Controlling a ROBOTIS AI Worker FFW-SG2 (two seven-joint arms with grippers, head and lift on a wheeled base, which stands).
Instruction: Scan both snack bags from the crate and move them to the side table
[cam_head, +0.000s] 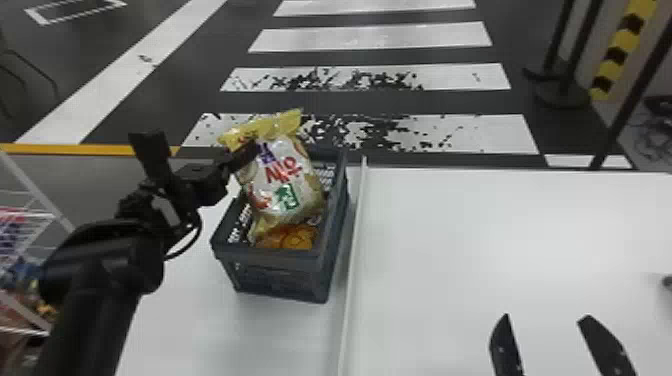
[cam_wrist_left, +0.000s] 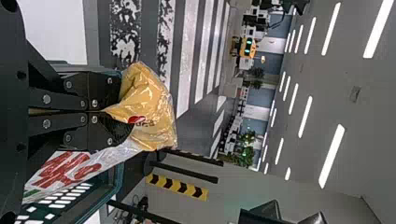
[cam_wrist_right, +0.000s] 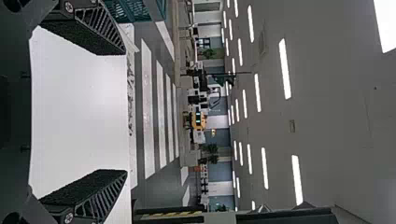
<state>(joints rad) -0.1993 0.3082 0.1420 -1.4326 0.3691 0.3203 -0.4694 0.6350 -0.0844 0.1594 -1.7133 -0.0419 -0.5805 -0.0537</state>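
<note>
Yellow bag (cam_head: 287, 182) is up at the crate's (cam_head: 272, 272) mouth, its top pinched in the left gripper (cam_wrist_left: 105, 111), with the orange bag (cam_head: 297, 237) down inside. Right gripper (cam_head: 547, 317) is spread over the desk (cam_head: 475, 240). Looks early to me: first grab's done, scanning and moving probably left for both.
</note>
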